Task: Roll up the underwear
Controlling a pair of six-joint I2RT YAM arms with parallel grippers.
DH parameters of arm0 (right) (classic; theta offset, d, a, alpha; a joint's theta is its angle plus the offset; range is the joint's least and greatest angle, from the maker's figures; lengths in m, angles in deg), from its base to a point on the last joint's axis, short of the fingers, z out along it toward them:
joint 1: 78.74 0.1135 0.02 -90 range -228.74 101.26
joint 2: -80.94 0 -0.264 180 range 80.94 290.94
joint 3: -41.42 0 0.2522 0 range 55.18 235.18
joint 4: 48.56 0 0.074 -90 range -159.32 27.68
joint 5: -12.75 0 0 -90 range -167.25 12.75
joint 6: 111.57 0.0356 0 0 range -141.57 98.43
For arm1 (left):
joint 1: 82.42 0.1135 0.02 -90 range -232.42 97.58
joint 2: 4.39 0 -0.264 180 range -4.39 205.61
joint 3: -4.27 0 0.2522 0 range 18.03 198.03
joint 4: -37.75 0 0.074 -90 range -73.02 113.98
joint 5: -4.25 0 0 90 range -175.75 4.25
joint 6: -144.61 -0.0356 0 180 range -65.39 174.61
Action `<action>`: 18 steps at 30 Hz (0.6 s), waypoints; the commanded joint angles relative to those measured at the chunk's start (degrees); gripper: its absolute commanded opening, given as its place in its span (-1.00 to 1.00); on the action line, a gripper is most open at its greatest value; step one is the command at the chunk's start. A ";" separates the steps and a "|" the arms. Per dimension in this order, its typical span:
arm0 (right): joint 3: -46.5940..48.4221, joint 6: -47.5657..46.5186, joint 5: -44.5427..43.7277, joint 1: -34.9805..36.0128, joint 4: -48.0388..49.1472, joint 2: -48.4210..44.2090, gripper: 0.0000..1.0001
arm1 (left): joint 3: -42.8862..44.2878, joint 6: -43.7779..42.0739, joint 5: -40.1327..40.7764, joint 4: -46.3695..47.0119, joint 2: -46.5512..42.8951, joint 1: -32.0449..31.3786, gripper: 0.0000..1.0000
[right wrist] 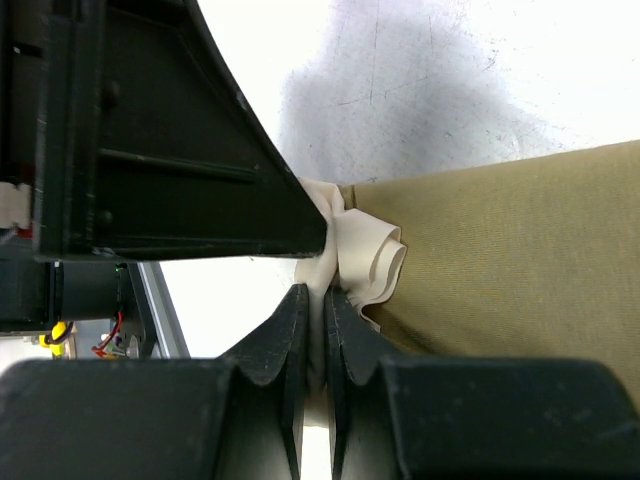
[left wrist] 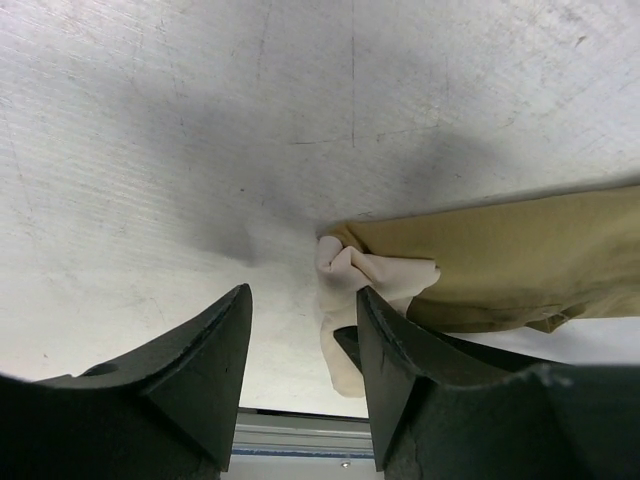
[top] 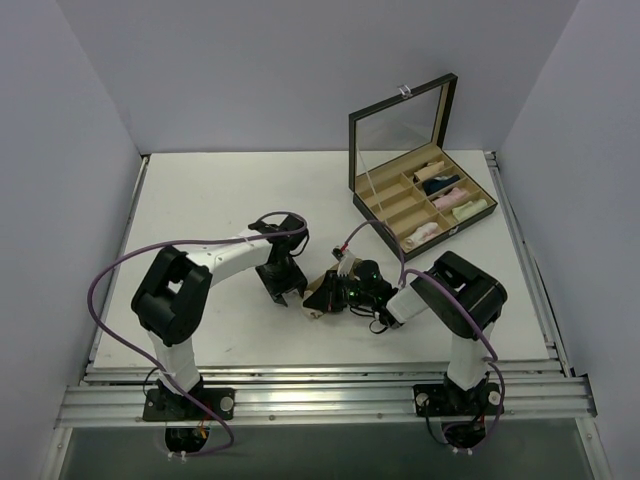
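The tan-beige underwear [left wrist: 520,260] lies flat on the white table, its paler band [left wrist: 372,272] bunched at the near corner. It also shows in the right wrist view [right wrist: 500,260] and, mostly hidden under the grippers, in the top view [top: 316,312]. My right gripper [right wrist: 318,310] is shut on the pale band [right wrist: 365,255]; in the top view it [top: 327,296] sits over the brief. My left gripper [left wrist: 300,335] is open and empty just left of the band, its right finger [left wrist: 400,370] beside the cloth; in the top view it [top: 286,294] is close to the right gripper.
An open black compartment box [top: 372,205] with a raised glass lid stands at the back right, holding several cloth rolls, among them a white-and-pink one [top: 425,233]. The table's near edge and rail [left wrist: 300,435] lie some way nearer to me than my left gripper.
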 commanded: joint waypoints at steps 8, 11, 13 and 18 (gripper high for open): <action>-0.08 -1.69 0.47 -0.06 -0.27 -2.19 -1.00 | -2.16 3.97 0.87 5.59 -2.90 0.25 0.10; 0.01 -1.78 0.38 -0.06 -0.36 -2.19 -1.00 | -2.07 3.62 0.96 5.95 -2.11 0.25 0.08; 0.18 -1.78 0.47 -0.06 -0.62 -2.19 -1.00 | -2.07 3.44 0.52 6.21 -1.32 0.34 -0.02; 1.24 -3.79 -0.32 0.38 -4.74 -2.63 -0.88 | -1.81 3.27 -0.45 5.17 1.75 0.25 -0.68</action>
